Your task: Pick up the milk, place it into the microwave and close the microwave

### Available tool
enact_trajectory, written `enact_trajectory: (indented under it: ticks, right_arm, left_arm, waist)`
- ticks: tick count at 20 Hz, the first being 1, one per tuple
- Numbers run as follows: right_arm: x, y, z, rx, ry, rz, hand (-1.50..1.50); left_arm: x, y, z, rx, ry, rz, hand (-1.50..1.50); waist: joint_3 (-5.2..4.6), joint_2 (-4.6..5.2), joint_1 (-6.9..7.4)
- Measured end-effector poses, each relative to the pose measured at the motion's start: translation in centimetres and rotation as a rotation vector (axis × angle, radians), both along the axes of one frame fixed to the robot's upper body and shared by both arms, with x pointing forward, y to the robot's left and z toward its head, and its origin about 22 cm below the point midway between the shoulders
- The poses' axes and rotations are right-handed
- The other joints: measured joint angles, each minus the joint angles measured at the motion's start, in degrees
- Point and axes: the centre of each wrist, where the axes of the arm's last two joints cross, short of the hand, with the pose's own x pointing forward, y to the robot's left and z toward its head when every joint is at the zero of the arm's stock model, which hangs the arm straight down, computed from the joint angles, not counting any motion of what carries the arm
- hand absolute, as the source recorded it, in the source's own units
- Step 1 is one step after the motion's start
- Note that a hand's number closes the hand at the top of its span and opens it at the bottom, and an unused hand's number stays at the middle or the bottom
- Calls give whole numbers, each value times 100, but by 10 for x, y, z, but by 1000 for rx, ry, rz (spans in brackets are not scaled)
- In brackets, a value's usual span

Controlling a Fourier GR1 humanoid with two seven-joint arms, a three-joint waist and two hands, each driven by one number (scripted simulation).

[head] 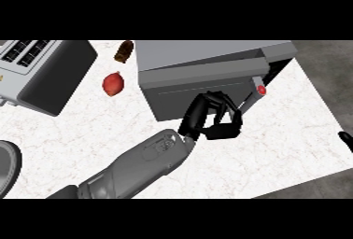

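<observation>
The grey microwave (207, 63) stands at the back of the counter, right of centre. Its door (200, 91), with a red button (260, 90) on the right end, is nearly shut; a dark gap remains at the right side. My left hand (215, 122) reaches in from the lower left, and its relaxed fingers (214, 99) rest against the door's front. It holds nothing. No milk shows anywhere; the microwave's inside is hidden. Of my right hand (345, 140), only a straight black finger shows at the right edge.
A grey toaster (41, 70) stands at the back left. A reddish vegetable (114, 84) and a brown object (124, 51) lie between it and the microwave. A round grey rim (8, 168) shows at the left edge. The counter (289, 154) ends at the right over dark floor.
</observation>
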Motion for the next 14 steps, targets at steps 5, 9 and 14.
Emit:
enact_trajectory:
  ticks: [5,9,14]
  right_arm:
    - [1,-1,5,12,-10,9,-150]
    - [2,0,10,16,-21,34,-150]
    - [3,2,14,15,-29,74,-150]
  left_arm:
    - [4,1,2,-46,29,18,150]
    - [5,1,2,-55,20,32,150]
    - [7,1,2,-73,-2,47,150]
  waist:
    - [4,12,-43]
    - [9,25,-58]
    - [8,54,-81]
